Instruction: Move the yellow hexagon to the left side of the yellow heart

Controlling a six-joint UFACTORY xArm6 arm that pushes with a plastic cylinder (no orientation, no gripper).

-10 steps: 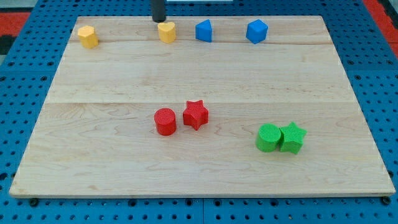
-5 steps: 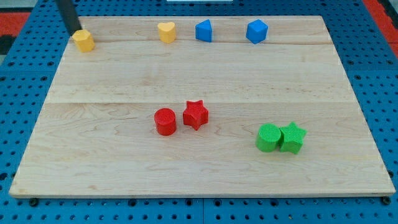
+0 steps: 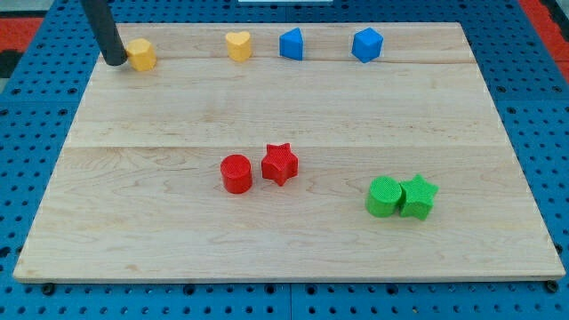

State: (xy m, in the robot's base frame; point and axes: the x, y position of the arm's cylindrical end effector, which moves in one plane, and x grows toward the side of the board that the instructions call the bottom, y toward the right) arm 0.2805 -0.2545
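Note:
The yellow hexagon point(image 3: 140, 54) lies near the board's top left corner. My tip point(image 3: 115, 61) stands right against the hexagon's left side. The yellow heart point(image 3: 237, 44) lies along the top edge, well to the right of the hexagon, with bare board between them.
A blue triangular block point(image 3: 292, 44) and a blue hexagon-like block point(image 3: 366, 44) lie right of the heart along the top. A red cylinder point(image 3: 236, 173) and red star point(image 3: 279, 164) sit mid-board. A green cylinder point(image 3: 384, 196) and green star point(image 3: 418, 196) sit lower right.
My tip went from above the heart to the top left, then moved to the hexagon's left side. The hexagon has slid a little to the right.

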